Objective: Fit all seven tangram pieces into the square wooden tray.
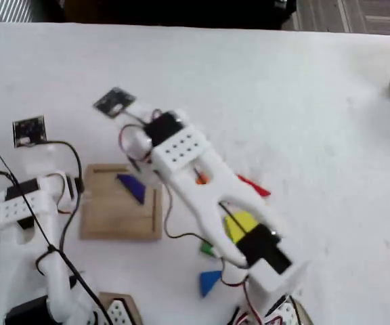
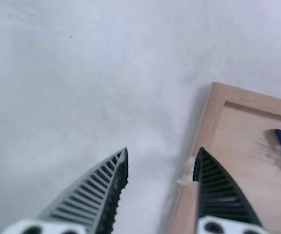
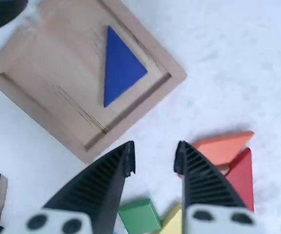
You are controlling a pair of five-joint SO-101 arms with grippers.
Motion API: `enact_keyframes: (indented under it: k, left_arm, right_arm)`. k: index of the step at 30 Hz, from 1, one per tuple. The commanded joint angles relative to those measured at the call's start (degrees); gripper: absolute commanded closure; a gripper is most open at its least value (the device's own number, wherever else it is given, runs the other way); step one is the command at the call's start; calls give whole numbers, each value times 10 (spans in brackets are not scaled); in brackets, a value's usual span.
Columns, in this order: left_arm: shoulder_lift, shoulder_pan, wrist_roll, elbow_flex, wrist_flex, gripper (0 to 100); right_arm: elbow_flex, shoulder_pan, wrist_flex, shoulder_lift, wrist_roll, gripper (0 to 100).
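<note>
Clearly nearer, the right gripper hangs open and empty, wooden tray to its left, orange parallelogram just right; the left gripper also gapes empty.

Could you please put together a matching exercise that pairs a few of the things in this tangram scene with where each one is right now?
Things:
1. dark blue triangle
2. red piece
3. light blue triangle
4. left gripper

Places or states:
A. open, straddling the edge of the tray
B. lying flat inside the tray
C. on the table, right against the orange piece
D. on the table outside the tray, touching no other piece

Pairs: 1-B, 2-C, 3-D, 4-A
</note>
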Motion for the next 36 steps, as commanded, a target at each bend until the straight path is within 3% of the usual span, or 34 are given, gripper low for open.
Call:
enact_keyframes:
  k: [1, 5, 9, 12, 17, 25, 31, 36]
  left_arm:
    - [-23, 7, 4, -33, 4, 775]
    - [-24, 21, 2, -34, 4, 861]
    - [-24, 25, 1, -39, 1, 978]
    - [-37, 24, 4, -45, 7, 978]
    - [-144, 44, 6, -64, 95, 977]
    - [-321, 261, 3, 14, 148, 977]
    - [-284, 305, 3, 30, 140, 976]
    - [-186, 306, 3, 19, 98, 976]
  right_arm:
    - [52, 50, 6, -87, -4, 911]
    - [150, 101, -22, -167, -8, 988]
    - [266, 142, -80, -249, -9, 982]
    - [357, 171, -121, -297, -4, 981]
    - [502, 232, -185, -352, 25, 981]
    - [644, 352, -232, -429, 38, 981]
    - [688, 417, -263, -446, 83, 981]
    - [689, 417, -267, -446, 82, 981]
